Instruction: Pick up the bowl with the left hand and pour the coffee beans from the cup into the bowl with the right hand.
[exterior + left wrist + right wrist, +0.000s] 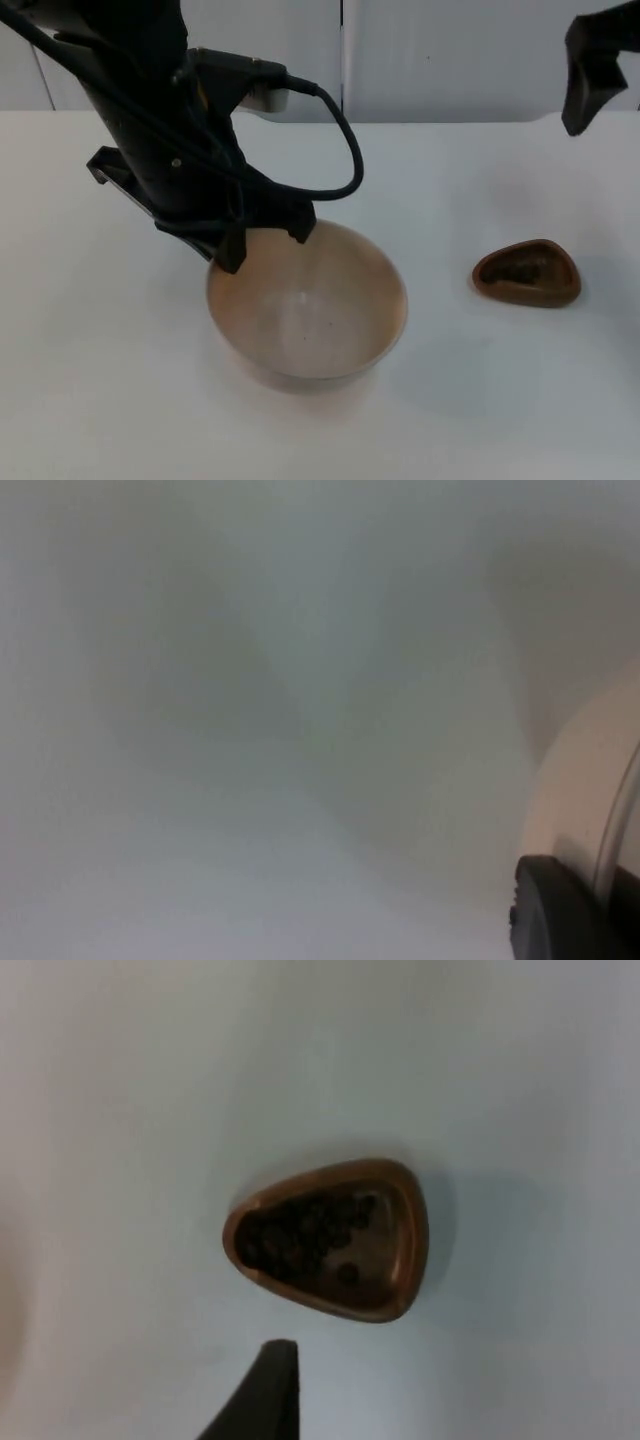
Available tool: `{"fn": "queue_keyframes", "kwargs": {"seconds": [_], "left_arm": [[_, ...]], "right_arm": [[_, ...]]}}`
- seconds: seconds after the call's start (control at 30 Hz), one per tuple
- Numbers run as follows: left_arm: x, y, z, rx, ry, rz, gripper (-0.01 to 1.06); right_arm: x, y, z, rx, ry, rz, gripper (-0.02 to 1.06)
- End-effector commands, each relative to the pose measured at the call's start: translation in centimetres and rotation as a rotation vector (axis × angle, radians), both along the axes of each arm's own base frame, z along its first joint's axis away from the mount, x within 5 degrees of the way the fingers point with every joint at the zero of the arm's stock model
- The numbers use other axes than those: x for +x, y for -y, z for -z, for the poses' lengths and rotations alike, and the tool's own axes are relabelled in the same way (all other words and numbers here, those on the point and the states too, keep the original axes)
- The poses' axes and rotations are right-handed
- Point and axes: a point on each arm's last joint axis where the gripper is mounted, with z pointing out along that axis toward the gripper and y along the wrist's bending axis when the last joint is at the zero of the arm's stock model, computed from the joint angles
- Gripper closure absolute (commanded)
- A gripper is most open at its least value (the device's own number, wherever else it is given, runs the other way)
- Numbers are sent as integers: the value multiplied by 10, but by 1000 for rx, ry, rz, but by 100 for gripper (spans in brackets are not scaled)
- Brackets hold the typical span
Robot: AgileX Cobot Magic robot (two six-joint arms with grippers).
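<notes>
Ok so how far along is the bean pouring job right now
Early. Nothing is finished yet: the left gripper sits at the bowl's far rim, lift unconfirmed. The right gripper waits high above the table. The brown cup holds its coffee beans, untouched. Left: grasp cup, pour.

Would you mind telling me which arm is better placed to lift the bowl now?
The left. The left gripper sits at the bowl's far rim, while the right gripper hangs high by the wall, apart from the bowl and above the brown cup of coffee beans.

Black jointed arms, black angular gripper [268,242]
</notes>
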Motion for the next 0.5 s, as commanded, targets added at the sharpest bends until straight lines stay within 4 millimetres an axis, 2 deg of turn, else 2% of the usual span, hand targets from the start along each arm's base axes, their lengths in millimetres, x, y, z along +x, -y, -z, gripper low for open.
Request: {"fn": "queue_keyframes", "kwargs": {"seconds": [0.0,0.2,0.27,0.47], "left_arm": [[-2,2,0,-11,0,-1,105],[-2,3,0,-21,-3,-9,105],[-2,3,0,-22,-4,-10,105],[-2,3,0,-22,-4,-10,105]], "right_arm": [[5,3,4,-11,-10,8,8],[18,14,29,-28,-57,44,9],[20,14,33,-29,-61,46,9],[31,11,62,-37,-82,42,13]]}}
